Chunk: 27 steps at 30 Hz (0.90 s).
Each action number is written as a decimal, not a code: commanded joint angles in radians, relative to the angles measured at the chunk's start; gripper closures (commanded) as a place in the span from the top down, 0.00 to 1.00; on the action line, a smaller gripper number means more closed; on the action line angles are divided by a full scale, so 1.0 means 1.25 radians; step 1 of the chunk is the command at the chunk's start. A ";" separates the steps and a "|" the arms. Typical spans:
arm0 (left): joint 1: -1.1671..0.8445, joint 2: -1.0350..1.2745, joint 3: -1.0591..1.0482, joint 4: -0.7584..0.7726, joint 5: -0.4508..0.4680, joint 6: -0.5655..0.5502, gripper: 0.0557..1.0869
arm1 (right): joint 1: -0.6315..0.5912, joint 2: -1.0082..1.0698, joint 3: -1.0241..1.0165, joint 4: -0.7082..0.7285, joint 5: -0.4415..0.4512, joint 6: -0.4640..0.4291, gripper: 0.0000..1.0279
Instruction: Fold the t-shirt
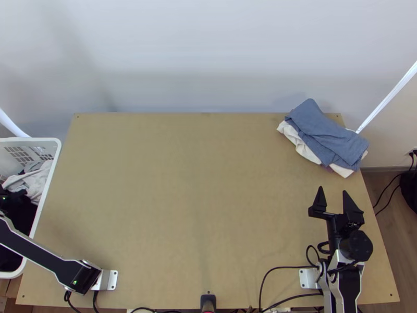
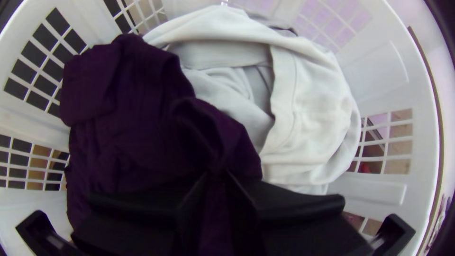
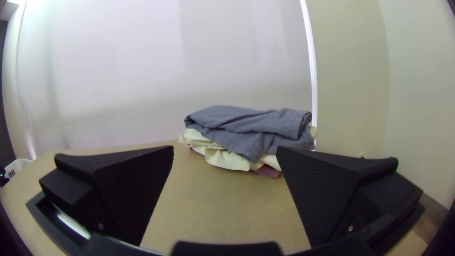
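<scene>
Closest to the lens is the right end effector (image 1: 332, 189), over the near right part of the worktop (image 1: 193, 208), its black fingers spread nice and wide. Off to the left, the left arm (image 1: 49, 258) stretches over to a white laundry basket (image 1: 54, 156) beside the worktop, and the left end effector (image 2: 216, 176) is down in there, tips nearly together with a pinch of dark purple cloth (image 2: 132, 109) between them. That cloth is all bunched up in the basket, a bit puffed up where it's gripped; can't tell from here if it's actually a t-shirt. Right next to it, partly under it, there's a bunched heap of white cloth (image 2: 308, 104). Over at the far right corner of the worktop sits a pile of folded stuff: blue-grey cloth (image 1: 323, 130) on top, cream cloth (image 1: 299, 146) under that, plus a bit of mauve cloth (image 3: 268, 171) poking out at the bottom.
</scene>
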 commanded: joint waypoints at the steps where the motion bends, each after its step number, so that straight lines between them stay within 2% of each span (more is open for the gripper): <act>1: 0.006 0.028 0.021 -0.014 -0.007 0.017 0.24 | 0.004 -0.004 -0.005 -0.011 0.007 0.011 0.96; 3: 0.009 0.031 0.020 -0.014 -0.008 0.018 0.23 | 0.004 -0.004 -0.005 -0.011 0.007 0.010 0.96; 4: 0.009 0.033 0.018 -0.015 -0.011 0.021 0.17 | 0.004 -0.004 -0.005 -0.011 0.007 0.010 0.96; 8: 0.009 0.022 0.004 -0.014 -0.039 0.025 0.13 | 0.004 -0.004 -0.005 -0.011 0.007 0.010 0.96; 9: 0.005 0.020 0.006 -0.033 -0.040 0.041 0.03 | 0.004 -0.004 -0.005 -0.011 0.007 0.010 0.96; 14: 0.016 -0.025 0.014 -0.069 -0.013 0.039 0.03 | 0.004 -0.004 -0.005 -0.011 0.007 0.010 0.96; 20: 0.020 -0.183 0.011 -0.093 0.019 -0.033 0.03 | 0.004 -0.004 -0.005 -0.011 0.007 0.010 0.96; 27: 0.027 -0.400 0.010 -0.113 0.094 -0.112 0.03 | 0.004 -0.004 -0.005 -0.011 0.007 0.011 0.96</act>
